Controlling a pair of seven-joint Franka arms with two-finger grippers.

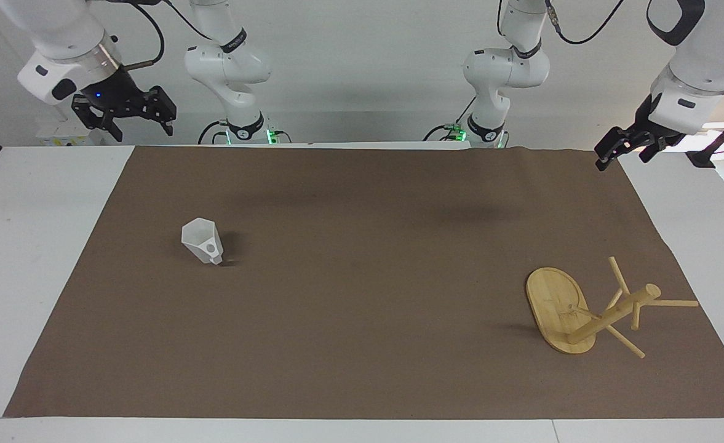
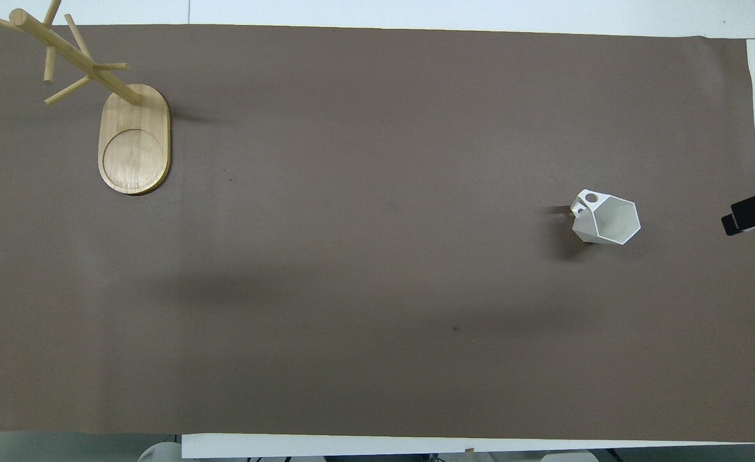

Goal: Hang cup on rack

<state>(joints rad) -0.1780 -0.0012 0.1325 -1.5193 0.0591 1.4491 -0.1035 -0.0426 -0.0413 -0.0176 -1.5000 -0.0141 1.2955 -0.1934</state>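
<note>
While both arms wait raised at the table's corners, the cup [image 1: 202, 240] stands upright on the brown mat [image 1: 362, 344], well apart from the rack [image 1: 589, 311]. The right gripper [image 1: 137, 120] hangs open and empty; the left gripper [image 1: 623, 146] cannot be read. A poor grasp could tip the light cup or hide its handle hole.

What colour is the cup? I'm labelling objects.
White cup, clearest in the overhead view.
</note>
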